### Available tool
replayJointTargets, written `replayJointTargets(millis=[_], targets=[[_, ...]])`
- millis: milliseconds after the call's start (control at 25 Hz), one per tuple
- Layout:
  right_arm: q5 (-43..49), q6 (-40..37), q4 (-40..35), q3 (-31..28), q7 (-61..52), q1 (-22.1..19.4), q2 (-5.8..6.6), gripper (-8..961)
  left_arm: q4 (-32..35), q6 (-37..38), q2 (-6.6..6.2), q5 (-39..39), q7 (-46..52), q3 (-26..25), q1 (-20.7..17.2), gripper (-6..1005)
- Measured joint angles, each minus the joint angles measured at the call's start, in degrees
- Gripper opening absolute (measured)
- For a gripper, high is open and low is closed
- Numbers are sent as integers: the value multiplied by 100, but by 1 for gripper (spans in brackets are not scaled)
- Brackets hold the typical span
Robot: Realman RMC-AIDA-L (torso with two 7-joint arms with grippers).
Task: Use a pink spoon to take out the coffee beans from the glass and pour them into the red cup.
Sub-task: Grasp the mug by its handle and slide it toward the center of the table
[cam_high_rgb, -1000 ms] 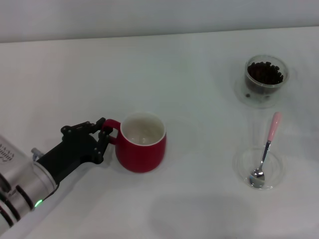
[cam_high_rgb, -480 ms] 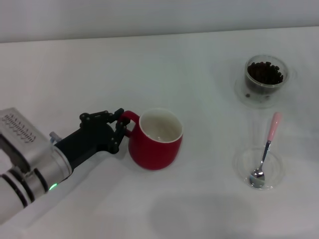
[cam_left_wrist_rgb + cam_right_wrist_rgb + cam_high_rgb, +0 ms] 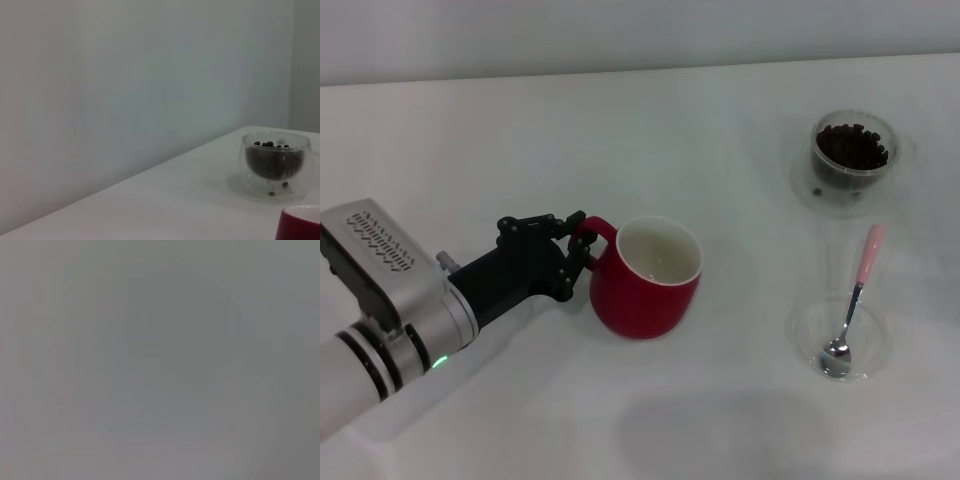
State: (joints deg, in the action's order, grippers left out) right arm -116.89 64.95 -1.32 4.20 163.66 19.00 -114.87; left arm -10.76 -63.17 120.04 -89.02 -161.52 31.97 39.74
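The red cup (image 3: 645, 280) is held tilted, left of the table's middle, white inside, handle toward my left gripper (image 3: 582, 250). The gripper is shut on the cup's handle. The cup's rim also shows in the left wrist view (image 3: 300, 224). The glass (image 3: 853, 153) with dark coffee beans (image 3: 852, 146) stands at the back right; it shows in the left wrist view (image 3: 275, 161) too. The pink spoon (image 3: 852, 300) lies to the right, its silver bowl in a shallow clear dish (image 3: 810, 330), pink handle pointing away from me. My right gripper is out of view.
The white table (image 3: 650, 140) fills the head view. A few loose beans (image 3: 277, 188) lie on the clear saucer (image 3: 240, 186) under the glass. A pale wall (image 3: 125, 75) rises behind the table. The right wrist view is plain grey.
My left gripper has dragged the red cup to the right, toward the table's middle, holding its handle. The glass, spoon and dish have not moved.
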Motion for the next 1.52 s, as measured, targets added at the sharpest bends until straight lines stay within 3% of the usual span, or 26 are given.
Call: replayJointTargets(millis=[1040,1520], targets=[[0,151,43,11,-116,33,0,578,-101,482,47,522,-25,-6,610,144],[0,191,101,11,-125,33,0,578,-242,1058,60,809,-27,-7,970,125]])
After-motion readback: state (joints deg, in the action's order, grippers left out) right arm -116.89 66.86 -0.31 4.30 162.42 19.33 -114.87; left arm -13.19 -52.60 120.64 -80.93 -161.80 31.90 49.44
